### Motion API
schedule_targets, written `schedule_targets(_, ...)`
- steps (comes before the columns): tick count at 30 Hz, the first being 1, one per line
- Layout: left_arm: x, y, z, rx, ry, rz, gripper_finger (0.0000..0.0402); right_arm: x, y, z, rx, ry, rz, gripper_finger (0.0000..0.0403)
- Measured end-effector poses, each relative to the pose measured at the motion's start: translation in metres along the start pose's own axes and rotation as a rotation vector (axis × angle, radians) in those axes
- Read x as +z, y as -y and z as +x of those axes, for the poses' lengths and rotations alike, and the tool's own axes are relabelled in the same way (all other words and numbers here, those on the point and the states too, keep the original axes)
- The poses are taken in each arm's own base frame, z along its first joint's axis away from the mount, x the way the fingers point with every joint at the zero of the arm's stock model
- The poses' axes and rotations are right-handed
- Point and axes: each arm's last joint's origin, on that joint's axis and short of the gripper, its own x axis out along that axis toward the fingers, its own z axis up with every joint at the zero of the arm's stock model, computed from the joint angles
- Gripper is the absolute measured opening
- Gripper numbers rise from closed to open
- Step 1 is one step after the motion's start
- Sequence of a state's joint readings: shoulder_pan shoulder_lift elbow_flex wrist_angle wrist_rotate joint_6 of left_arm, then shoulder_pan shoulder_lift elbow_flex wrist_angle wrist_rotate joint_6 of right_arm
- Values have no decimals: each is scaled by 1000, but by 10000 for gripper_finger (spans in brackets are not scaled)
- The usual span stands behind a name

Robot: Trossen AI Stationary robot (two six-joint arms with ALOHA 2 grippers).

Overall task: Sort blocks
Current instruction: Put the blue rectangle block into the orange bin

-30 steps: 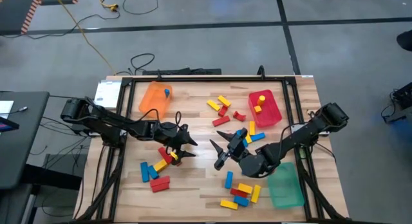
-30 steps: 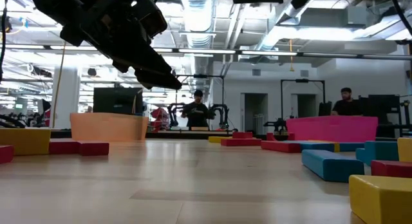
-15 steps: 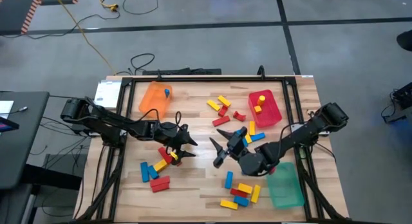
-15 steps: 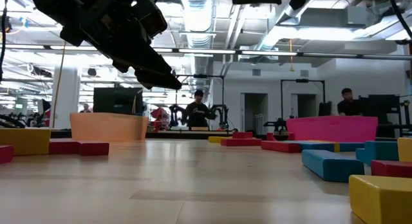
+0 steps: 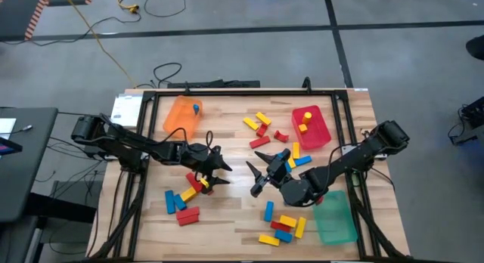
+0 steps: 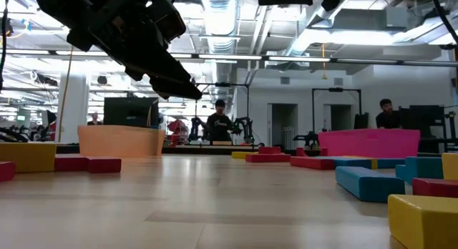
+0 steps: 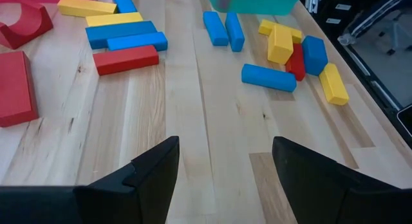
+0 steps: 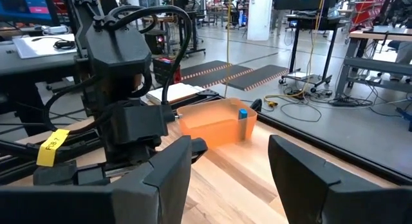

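Red, yellow and blue blocks lie flat on the table in clusters: near left (image 5: 184, 200), far middle (image 5: 261, 127) and near right (image 5: 283, 227). My left gripper (image 5: 225, 174) hovers open over bare wood at the table's middle, and its wrist view (image 7: 222, 166) shows nothing between its fingers. My right gripper (image 5: 253, 176) faces it from the right, open and level, also with nothing in it (image 8: 232, 179). A few blocks (image 5: 299, 159) lie just behind the right gripper. Both fingertip pairs are close together but apart.
An orange tray (image 5: 181, 116) with one blue block stands at the far left. A red tray (image 5: 311, 127) at the far right holds yellow blocks. A green tray (image 5: 334, 218) sits near right. A black frame (image 5: 227, 91) runs around the table. People stand in the room beyond (image 6: 218, 120).
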State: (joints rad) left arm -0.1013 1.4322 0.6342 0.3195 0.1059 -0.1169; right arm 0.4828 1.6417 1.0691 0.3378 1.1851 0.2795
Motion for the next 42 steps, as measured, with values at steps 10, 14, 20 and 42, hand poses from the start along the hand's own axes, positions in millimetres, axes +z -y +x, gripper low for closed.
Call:
schedule_targets(10,0,0,0,0,0,0,245,4,2,-1,2,5,-41,221)
schedule_targets(14,0,0,0,0,0,0,245,5,1,-3,9,8,-76,221)
schedule_targets(20,0,0,0,0,0,0,245,9,1,-10,30,8,-111,221)
schedule_targets(42,3,0,0,-4,35,3,245,6,27,-68,121,-153,-263,221)
